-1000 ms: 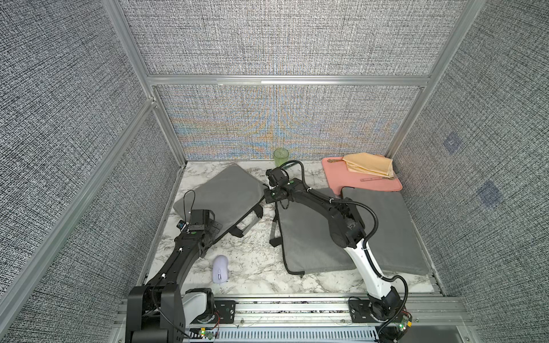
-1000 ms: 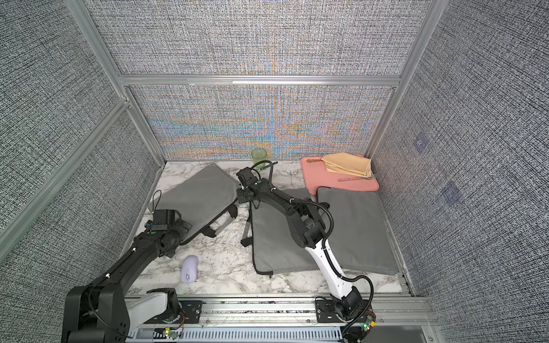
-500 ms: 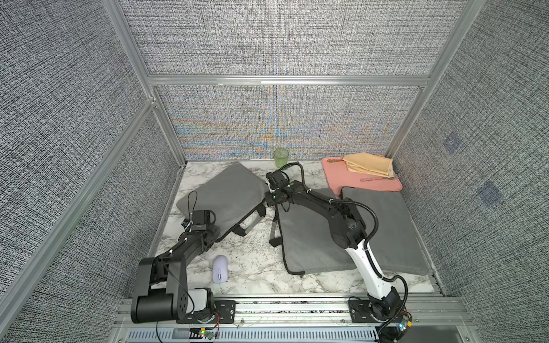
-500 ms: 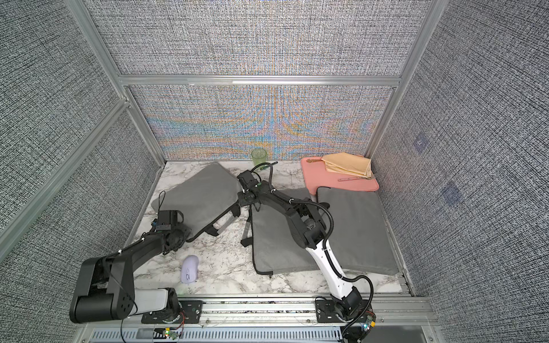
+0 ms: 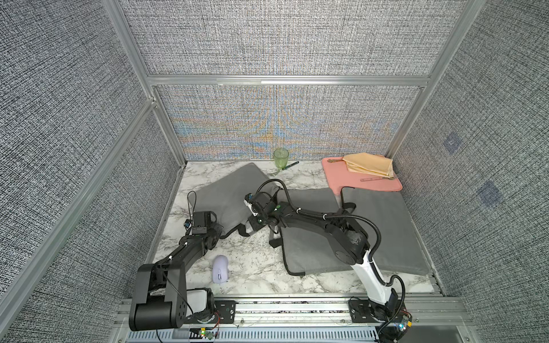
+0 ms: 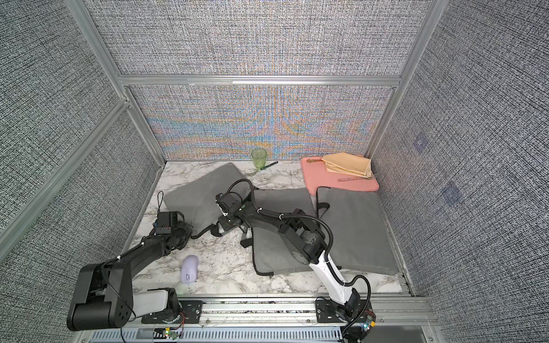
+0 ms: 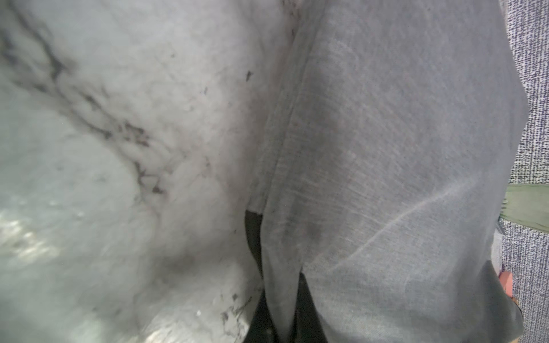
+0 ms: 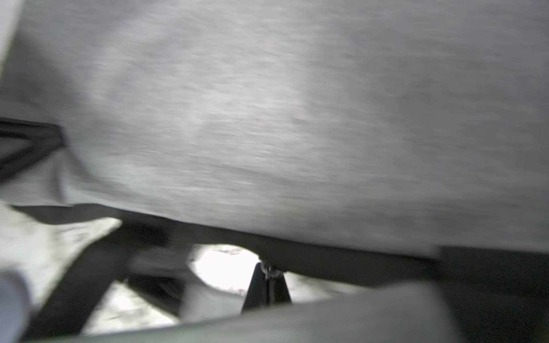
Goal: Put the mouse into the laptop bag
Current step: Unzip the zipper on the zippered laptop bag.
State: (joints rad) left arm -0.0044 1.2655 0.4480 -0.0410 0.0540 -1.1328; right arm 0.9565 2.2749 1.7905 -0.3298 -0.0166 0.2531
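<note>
A lilac mouse lies on the marble table near the front, left of the middle. The grey laptop bag lies at the back left, its black straps trailing off its near edge. My left gripper is at the bag's near left corner, shut on a fold of its grey fabric. My right gripper is partway along the bag's near edge. It is shut on a small metal zipper pull at the bag's dark edge.
Two more flat grey bags cover the middle and right of the table; my right arm lies over the middle one. At the back stand a green cup beside a pen, and a pink board bearing a folded yellow cloth.
My left gripper has sunk to the bag's corner and shut on the fabric. My right gripper has moved toward the front left along the bag's edge, still shut. The mouse has not moved.
</note>
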